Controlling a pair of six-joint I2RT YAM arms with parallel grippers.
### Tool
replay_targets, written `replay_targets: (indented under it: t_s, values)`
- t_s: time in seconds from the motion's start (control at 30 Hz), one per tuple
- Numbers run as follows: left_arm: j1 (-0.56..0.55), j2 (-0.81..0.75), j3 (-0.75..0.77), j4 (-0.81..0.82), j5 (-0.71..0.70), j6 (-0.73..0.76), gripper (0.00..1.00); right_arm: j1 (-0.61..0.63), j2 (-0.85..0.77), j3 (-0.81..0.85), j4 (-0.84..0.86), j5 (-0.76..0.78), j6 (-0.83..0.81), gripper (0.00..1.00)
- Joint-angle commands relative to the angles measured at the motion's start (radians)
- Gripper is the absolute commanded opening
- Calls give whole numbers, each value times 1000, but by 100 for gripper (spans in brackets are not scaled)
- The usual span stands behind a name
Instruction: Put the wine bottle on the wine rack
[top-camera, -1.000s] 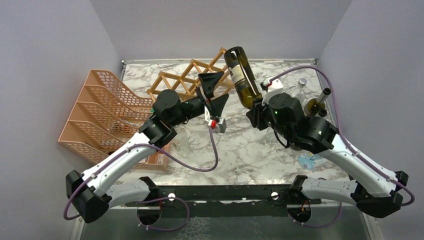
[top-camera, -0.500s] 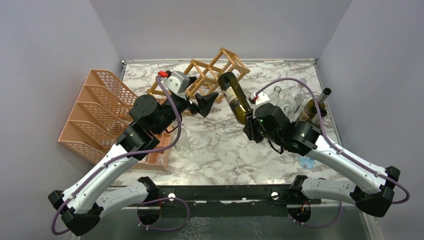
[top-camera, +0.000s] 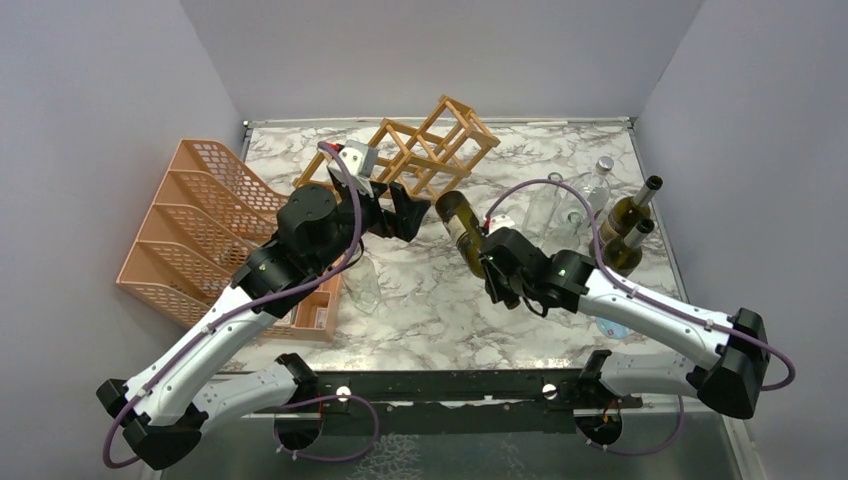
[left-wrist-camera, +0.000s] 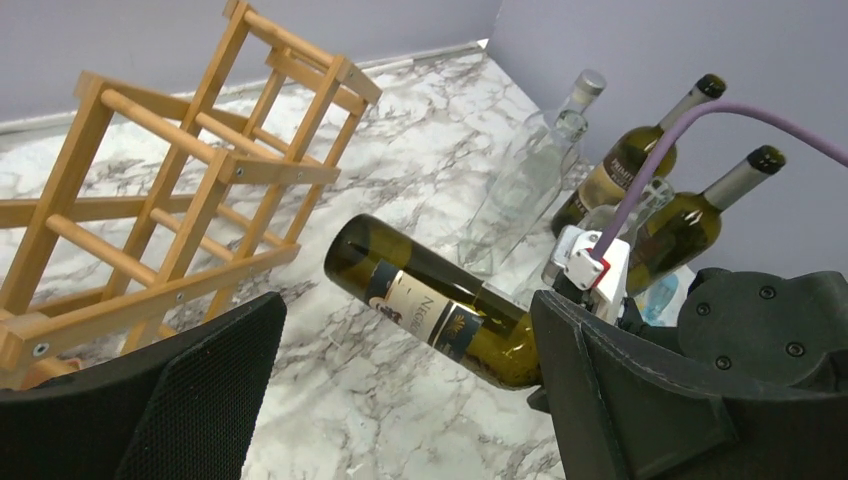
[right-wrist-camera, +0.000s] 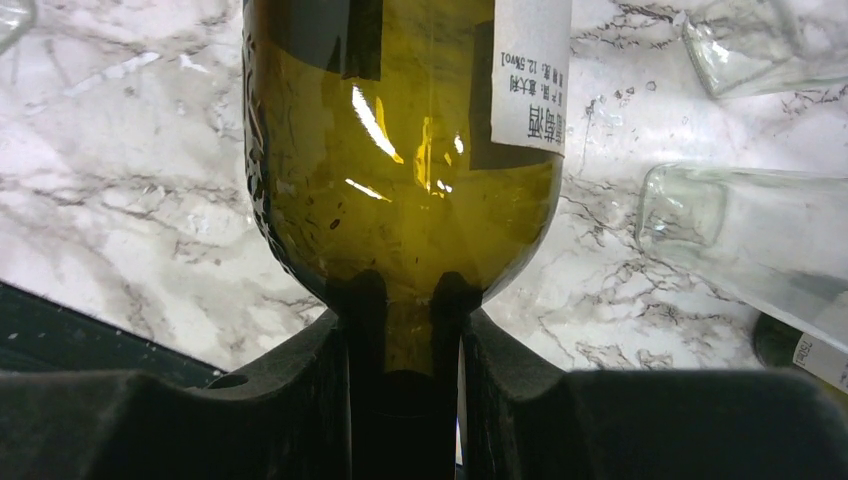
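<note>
The wine bottle (top-camera: 461, 228) is held by its neck in the right jaws, which are clenched on it, as is seen in the right wrist view, where dark pads (right-wrist-camera: 300, 400) press on both sides of the neck below the green shoulder (right-wrist-camera: 400, 150). The bottle is carried at a clear slant over the marbled worktop (top-camera: 440, 320), its base turned toward the wine rack (top-camera: 425, 148) and kept just short of the rack's near end; no cell has been entered. The rack (left-wrist-camera: 170, 190) is seen at the far side of the worktop, tilted. The left jaws are spread wide and released, nothing being held between them; they are held high above the worktop, in front of the rack, and contact cannot be told. A salmon mesh organizer (top-camera: 200, 220) is set at the left edge. Clear glass bottles (top-camera: 570, 205) and two green bottles (top-camera: 628, 225) are grouped at the right.
</note>
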Motion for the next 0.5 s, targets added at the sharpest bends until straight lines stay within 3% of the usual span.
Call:
replay_targets:
  t_s: [0.0, 0.47]
  values:
    - [-1, 26, 49, -82, -45, 8, 99, -2, 46, 47, 121, 130, 85, 1]
    - [-1, 50, 92, -160, -143, 19, 99, -37, 196, 107, 254, 97, 36, 1]
